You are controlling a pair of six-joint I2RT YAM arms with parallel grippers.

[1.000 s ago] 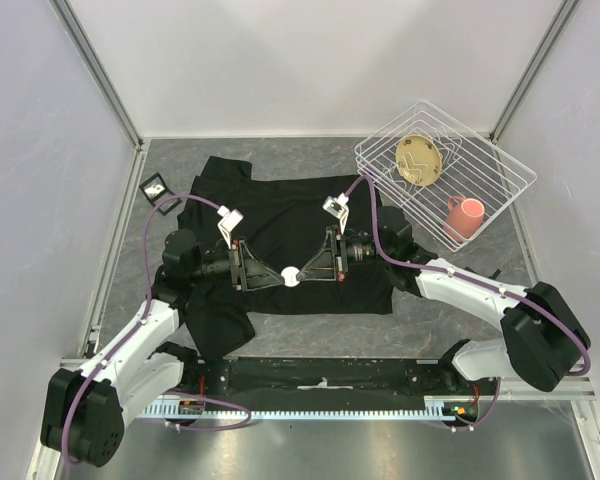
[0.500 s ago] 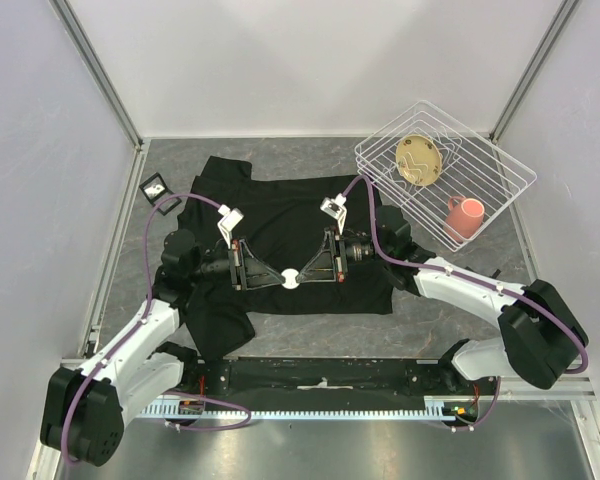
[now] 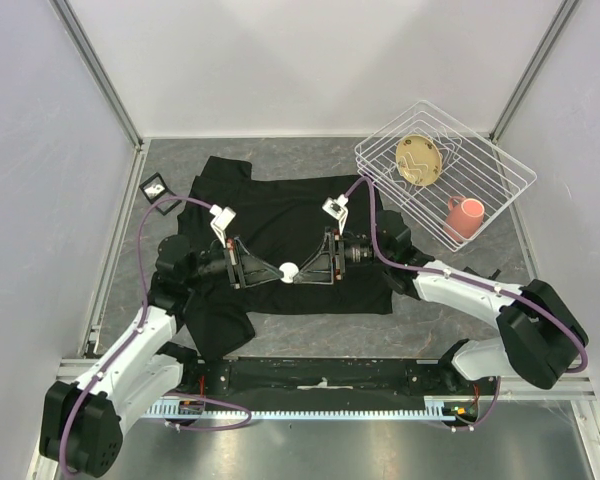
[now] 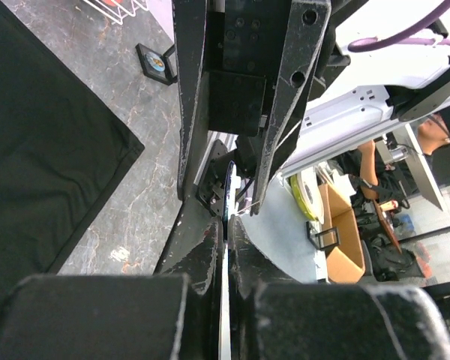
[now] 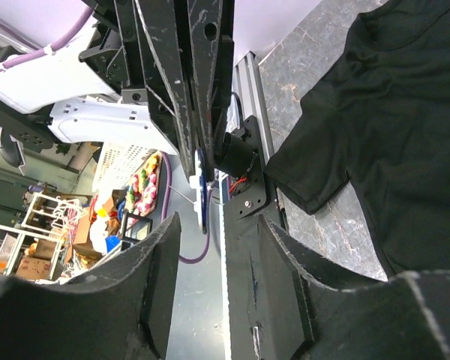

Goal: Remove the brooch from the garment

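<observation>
**Grey tabletop, black shirt: the brooch has changed grippers**

Across the grey marbled table [image 3: 420, 325] you have the garment [image 3: 310, 215] spread flat in the middle of the overhead frame. Your two arms meet nose to nose just below its centre. The brooch [image 3: 288, 268], a small white disc, sits between their tips.

A second ago your right gripper [image 3: 302, 272] was clamped on it while the left was closing in. Now the left gripper [image 3: 278, 271] is clenched on the disc, seen edge-on between its fingers in the left wrist view. The right has let go, its fingers standing apart in its own camera.

The disc has also edged up and left in the overhead frame. No cloth shows tenting up with it, so you can probably count it free of the shirt, though the pin side is hidden. Your likely next call is to back the right arm off and carry the brooch clear.
</observation>
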